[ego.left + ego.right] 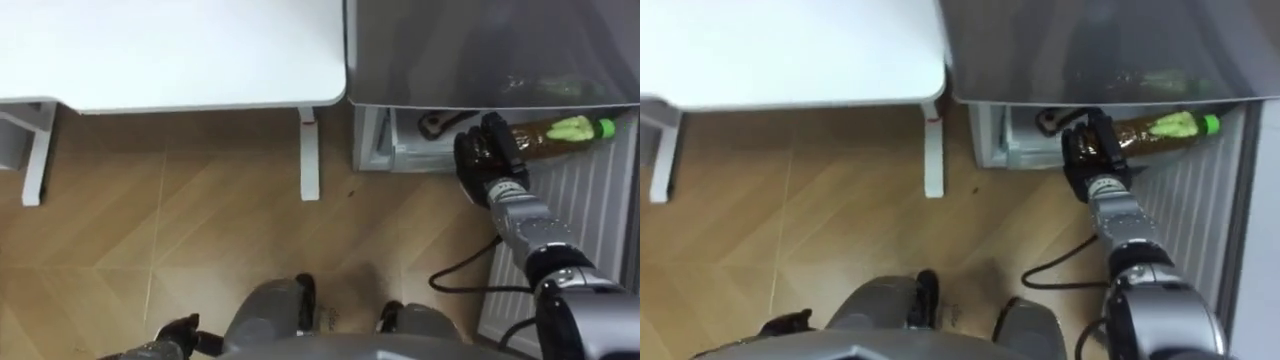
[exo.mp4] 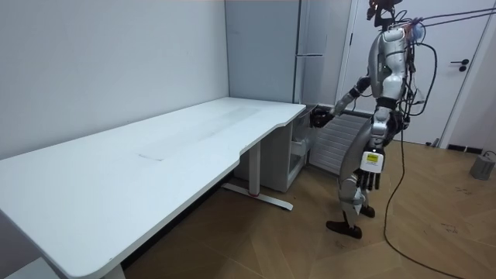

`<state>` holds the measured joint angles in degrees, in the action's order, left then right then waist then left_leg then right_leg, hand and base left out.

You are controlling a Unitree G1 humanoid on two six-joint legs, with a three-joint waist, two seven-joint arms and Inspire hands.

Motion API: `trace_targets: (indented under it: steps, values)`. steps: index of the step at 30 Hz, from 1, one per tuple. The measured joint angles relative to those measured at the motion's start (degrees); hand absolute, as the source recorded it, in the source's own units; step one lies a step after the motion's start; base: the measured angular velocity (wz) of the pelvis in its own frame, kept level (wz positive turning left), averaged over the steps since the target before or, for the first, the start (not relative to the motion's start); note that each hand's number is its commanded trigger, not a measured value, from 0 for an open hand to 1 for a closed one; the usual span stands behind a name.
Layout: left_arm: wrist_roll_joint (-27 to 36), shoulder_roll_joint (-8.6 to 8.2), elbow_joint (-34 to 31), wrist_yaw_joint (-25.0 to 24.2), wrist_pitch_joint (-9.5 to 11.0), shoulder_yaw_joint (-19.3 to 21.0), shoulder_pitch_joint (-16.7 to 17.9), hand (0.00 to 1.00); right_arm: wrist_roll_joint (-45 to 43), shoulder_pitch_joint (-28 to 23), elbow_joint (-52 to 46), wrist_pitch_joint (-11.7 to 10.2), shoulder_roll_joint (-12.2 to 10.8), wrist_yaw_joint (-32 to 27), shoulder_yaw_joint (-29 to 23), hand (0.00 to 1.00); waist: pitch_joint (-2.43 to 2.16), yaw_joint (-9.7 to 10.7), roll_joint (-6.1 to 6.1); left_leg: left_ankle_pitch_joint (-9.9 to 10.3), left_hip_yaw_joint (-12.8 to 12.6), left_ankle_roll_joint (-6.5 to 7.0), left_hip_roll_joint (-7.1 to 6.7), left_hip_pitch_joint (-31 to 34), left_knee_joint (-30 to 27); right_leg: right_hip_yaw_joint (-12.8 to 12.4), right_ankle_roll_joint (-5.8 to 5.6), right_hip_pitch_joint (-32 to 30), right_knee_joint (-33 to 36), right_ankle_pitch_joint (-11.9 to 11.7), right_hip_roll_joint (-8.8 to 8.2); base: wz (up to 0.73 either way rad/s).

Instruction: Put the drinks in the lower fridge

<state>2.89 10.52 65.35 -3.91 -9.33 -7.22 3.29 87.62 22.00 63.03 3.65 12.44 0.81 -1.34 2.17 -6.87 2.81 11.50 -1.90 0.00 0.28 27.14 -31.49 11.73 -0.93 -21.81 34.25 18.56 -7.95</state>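
**One Bottle Held at the Lower Fridge Opening, Not Yet Set Down**

One drink was in play at the time of inspection. The robot stood on the wooden floor [image 1: 200, 220] facing the fridge, just past the end of the white desk [image 1: 180, 50]. Its right hand [image 1: 490, 160] was stretched forward and down, with the fingers curled round the body of a plastic bottle [image 1: 555, 133].

The bottle lay on its side, green cap towards the robot's right, at the mouth of the lower fridge compartment [image 1: 400, 150]. It sat just under the grey upper door [image 1: 480, 50]. The sideways hold appeared meant to pass the bottle beneath that low edge. Whether it already rested on a shelf could not be told.

A ribbed white panel, evidently the lower door [image 1: 570, 230], stood swung open on the robot's right, which left the way in free. The left hand [image 2: 371, 180] hung by the thigh, fingers slack and holding nothing.

Markings: the bottle carried a green label over a brown, tea-coloured liquid. No writing on the label could be made out. No lettering was legible on the fridge or the desk.
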Motion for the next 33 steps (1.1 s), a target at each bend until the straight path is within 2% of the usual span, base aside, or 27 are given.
trace_targets:
  steps: [3,6,12,16,20,24,29,33]
  values:
    - [-0.06,0.07,1.02,-0.01,0.03,-0.37,-0.06,0.00,-0.08,0.87,1.94,0.21,0.17,0.91,-0.09,1.00,0.02,-1.37,0.09,0.35,0.45,-0.08,-0.51,3.98,-3.18,0.09,0.34,-4.45,5.62,1.96,-1.19,0.15]
    - [0.12,0.14,1.04,-0.09,-0.10,-1.57,0.69,0.00,-0.07,1.87,3.27,0.27,0.36,0.95,-0.18,1.00,0.01,-1.81,0.08,0.39,1.10,-0.19,-0.88,7.92,-6.10,0.58,0.71,-8.39,9.63,3.25,-2.13,0.17]
    - [4.24,0.45,0.92,0.11,-0.03,-3.88,0.43,0.00,0.13,4.25,4.40,0.94,2.06,1.57,-0.33,1.00,0.12,-2.89,-0.09,0.52,1.20,-0.25,-0.97,15.80,-10.90,0.55,1.39,-16.44,15.70,4.53,-3.19,0.06]
    - [4.43,0.87,0.23,1.07,0.16,-4.70,0.34,0.00,-0.27,5.53,4.38,1.40,2.08,1.59,-0.43,1.00,0.24,-3.02,-0.30,0.60,1.31,-0.38,-0.97,18.93,-12.68,0.51,1.98,-19.67,17.91,4.92,-3.48,0.01]
    - [5.49,2.03,-1.80,1.28,0.68,-5.77,0.15,0.00,0.08,8.09,4.05,1.46,2.16,1.40,-0.45,1.00,0.36,-3.02,-1.00,1.03,1.02,-0.55,-0.93,22.41,-15.13,0.36,2.88,-23.35,20.78,5.54,-4.15,0.00]
    - [6.82,2.28,-1.96,2.57,1.70,-7.25,-0.24,0.00,0.12,11.63,3.75,1.35,2.73,1.15,-0.17,1.00,0.37,-3.05,-1.24,2.10,1.00,-0.57,-0.86,24.44,-17.90,0.01,2.95,-25.14,23.17,6.24,-4.25,-0.01]
    - [7.93,2.73,-2.15,3.78,2.27,-8.85,-0.24,0.00,-0.45,13.79,3.74,1.26,4.17,1.16,0.11,1.00,0.38,-3.33,-1.28,3.52,1.06,-0.07,-1.06,25.86,-20.91,-0.13,2.27,-25.87,25.60,7.80,-4.66,0.06]
    - [10.02,3.78,-2.47,4.37,2.56,-9.93,-0.16,0.00,-0.39,16.41,3.09,1.25,6.39,0.55,0.11,1.00,0.36,-3.46,-1.28,4.47,0.16,0.53,-1.20,28.58,-23.89,-0.97,1.79,-28.62,28.81,8.90,-5.36,0.01]
